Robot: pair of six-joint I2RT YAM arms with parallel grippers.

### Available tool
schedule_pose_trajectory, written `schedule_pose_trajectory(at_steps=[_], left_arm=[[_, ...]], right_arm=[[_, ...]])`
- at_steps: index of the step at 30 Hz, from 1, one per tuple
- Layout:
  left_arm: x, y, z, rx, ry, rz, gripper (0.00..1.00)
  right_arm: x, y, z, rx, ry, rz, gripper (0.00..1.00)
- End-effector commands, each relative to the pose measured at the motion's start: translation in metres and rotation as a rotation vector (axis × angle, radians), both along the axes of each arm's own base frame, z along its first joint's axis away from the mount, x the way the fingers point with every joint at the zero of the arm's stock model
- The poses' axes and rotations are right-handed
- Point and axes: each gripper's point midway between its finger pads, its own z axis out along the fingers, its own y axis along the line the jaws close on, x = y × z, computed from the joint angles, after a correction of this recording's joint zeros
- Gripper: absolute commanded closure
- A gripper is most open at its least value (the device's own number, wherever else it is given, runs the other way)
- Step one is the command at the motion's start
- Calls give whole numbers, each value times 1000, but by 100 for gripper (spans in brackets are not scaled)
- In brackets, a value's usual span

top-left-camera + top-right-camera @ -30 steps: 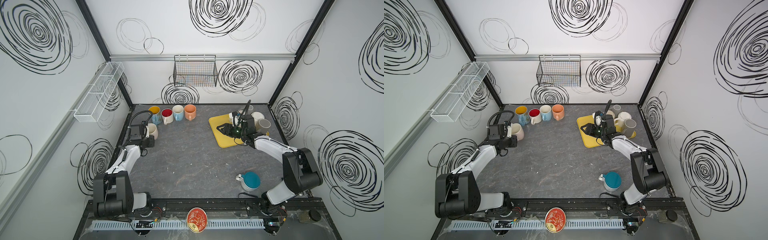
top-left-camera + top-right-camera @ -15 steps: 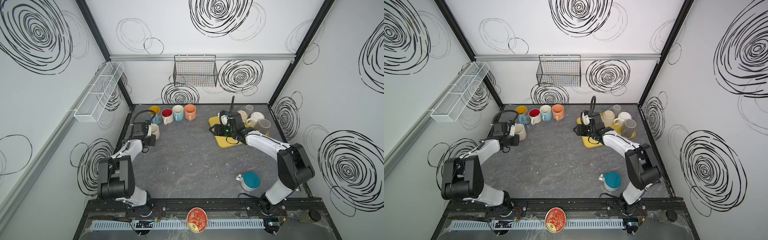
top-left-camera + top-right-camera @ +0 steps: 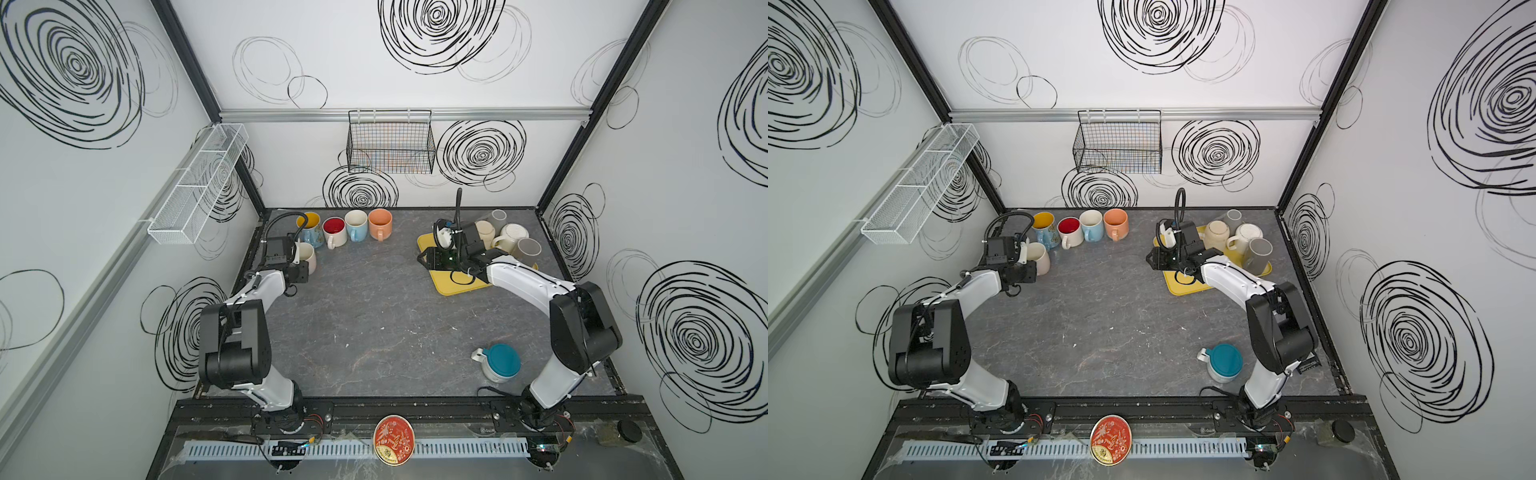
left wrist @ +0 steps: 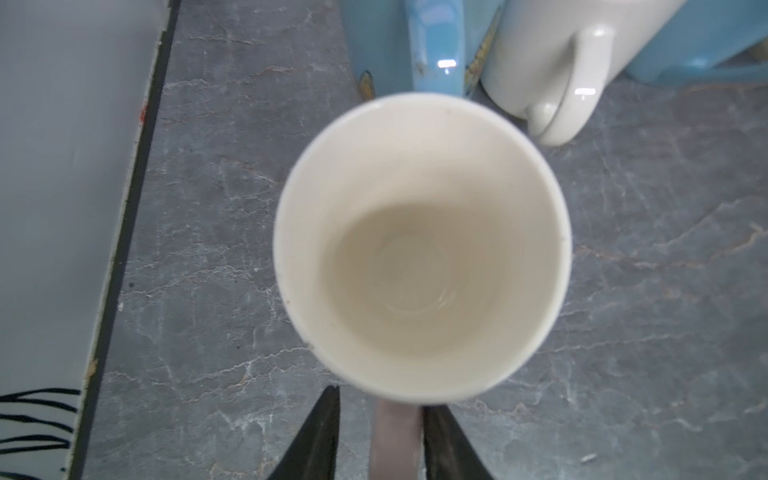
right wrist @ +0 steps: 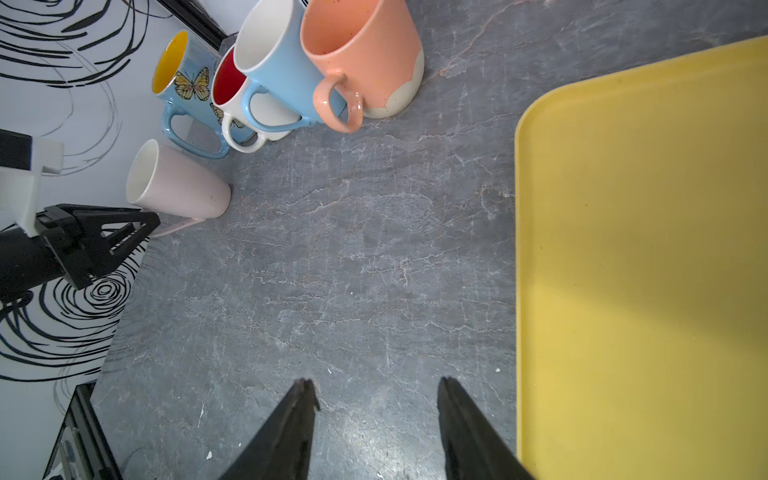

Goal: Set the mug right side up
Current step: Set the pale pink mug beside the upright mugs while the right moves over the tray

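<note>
- Grey marbled tabletop [image 3: 365, 332] carries a yellow tray [image 3: 446, 286].
- Well left of the tray, 4 upright mugs stand in a row: butterfly mug [image 3: 309, 232], red-lined mug [image 3: 335, 232], blue mug [image 3: 356, 225], peach mug [image 3: 380, 223].
- Farther left of the tray: pale pink mug [image 3: 308, 258], upright.
- Well in front of the tray: teal-based mug [image 3: 500, 363], upside down.

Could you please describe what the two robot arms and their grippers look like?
The left arm and right arm have smooth white links joined by chunky black joint housings. A thin black cable loops above each wrist. The left gripper and right gripper each have two black fingers that taper to narrow points.
</note>
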Motion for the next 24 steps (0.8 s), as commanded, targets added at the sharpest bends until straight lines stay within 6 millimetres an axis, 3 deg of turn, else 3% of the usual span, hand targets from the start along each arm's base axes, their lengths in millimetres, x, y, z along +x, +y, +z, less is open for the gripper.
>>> schedule_pose_trajectory(at_steps=[1, 8, 13, 16, 21, 24], left_arm=[[14, 2, 20, 21, -63, 6, 54], [7, -8, 45, 42, -52, -14, 47], [-3, -14, 85, 104, -108, -53, 45], [-10, -20, 109, 126, -150, -84, 44], [-15, -56, 128, 53, -224, -149, 43], [-15, -97, 123, -11, -240, -219, 43]], right_arm=[[7, -16, 20, -33, -36, -24, 48], [3, -66, 43, -155, -63, -123, 47], [3, -127, 56, -255, -122, -278, 45], [5, -174, 68, -297, -139, -404, 43], [16, -256, 83, -304, -111, -622, 38], [24, -293, 76, -281, -70, -719, 36]])
